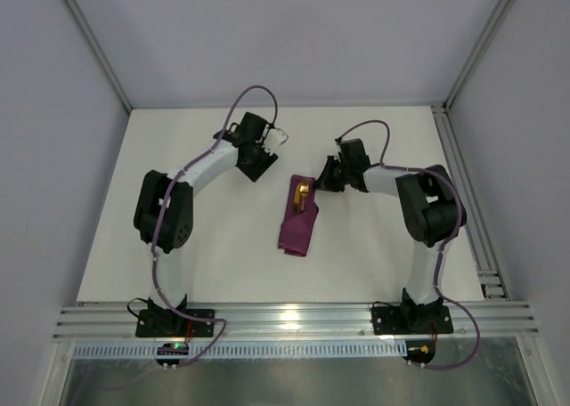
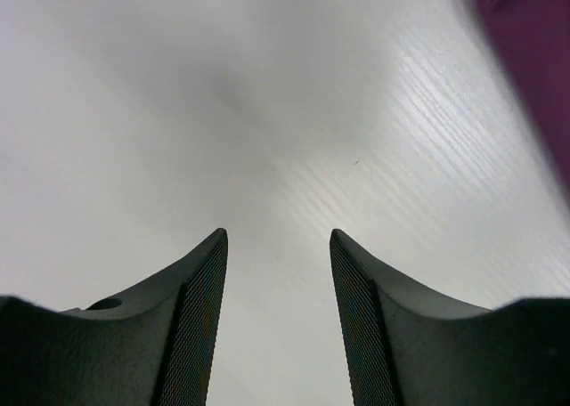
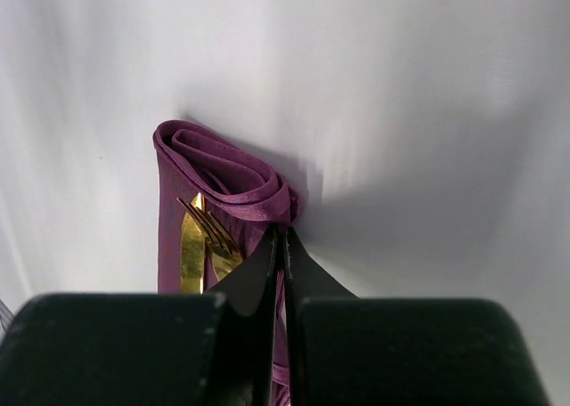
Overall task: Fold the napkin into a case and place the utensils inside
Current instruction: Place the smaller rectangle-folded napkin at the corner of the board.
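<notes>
Purple napkin [image 1: 297, 223] lay on the table [image 1: 223, 263], already folded into a narrow case, with the gold fork [image 3: 214, 237] and knife [image 3: 191, 250] tucked inside. The right gripper [image 3: 280, 237] was closed tight at its rolled edge; the left gripper [image 2: 278, 246] stood partly spread, empty. Little seemed left beyond tidying.

No words, labels, brand marks, numbers or signs could be read in any of the three views. The folded magenta-purple cloth case [image 1: 297, 221] and the white wood-grain tabletop [image 1: 223, 246] showed only plain surfaces. Any marking on the small black box with a green light [image 1: 175, 346], at the bottom left of the top view, was too small to tell.
</notes>
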{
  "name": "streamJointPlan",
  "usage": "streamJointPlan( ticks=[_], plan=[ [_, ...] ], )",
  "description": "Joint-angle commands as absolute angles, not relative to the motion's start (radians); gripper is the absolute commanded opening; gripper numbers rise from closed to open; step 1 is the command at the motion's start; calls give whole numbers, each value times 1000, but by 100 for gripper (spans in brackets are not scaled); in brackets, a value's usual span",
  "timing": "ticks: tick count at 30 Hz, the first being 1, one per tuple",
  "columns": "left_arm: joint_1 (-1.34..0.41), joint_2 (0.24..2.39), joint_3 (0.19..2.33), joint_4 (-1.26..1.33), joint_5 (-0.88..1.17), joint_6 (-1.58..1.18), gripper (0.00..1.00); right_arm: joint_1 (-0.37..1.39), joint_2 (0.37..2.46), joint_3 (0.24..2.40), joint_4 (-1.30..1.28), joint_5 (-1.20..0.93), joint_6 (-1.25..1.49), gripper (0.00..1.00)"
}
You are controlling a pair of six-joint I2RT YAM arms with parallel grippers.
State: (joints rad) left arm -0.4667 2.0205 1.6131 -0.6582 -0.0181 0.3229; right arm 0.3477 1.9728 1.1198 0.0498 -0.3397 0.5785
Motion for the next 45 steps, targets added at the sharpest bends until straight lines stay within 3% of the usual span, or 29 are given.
streamJointPlan(
  ticks=[1, 25, 37, 38, 41, 42, 45],
  plan=[
    [-450, 1904, 1574, -658, -72, 334, 52, 272, 1905, 1082, -6, -281, 557, 4],
    [-244, 1644, 1336, -634, 34, 344, 52, -245, 2074, 1328, -213, -498, 621, 4],
    [-210, 1618, 1339, -647, 29, 347, 52, -370, 2169, 1522, -368, -489, 540, 4],
    [-207, 1615, 1339, -650, 32, 342, 52, -371, 2171, 1538, -385, -482, 540, 5],
    [-209, 1591, 1338, -666, 40, 341, 53, -371, 2151, 1563, -425, -459, 525, 31],
    [-207, 1583, 1338, -670, 38, 339, 53, -371, 2137, 1562, -429, -454, 519, 45],
    [-207, 1551, 1335, -687, 35, 337, 53, -373, 2047, 1529, -443, -388, 514, 59]
  ],
)
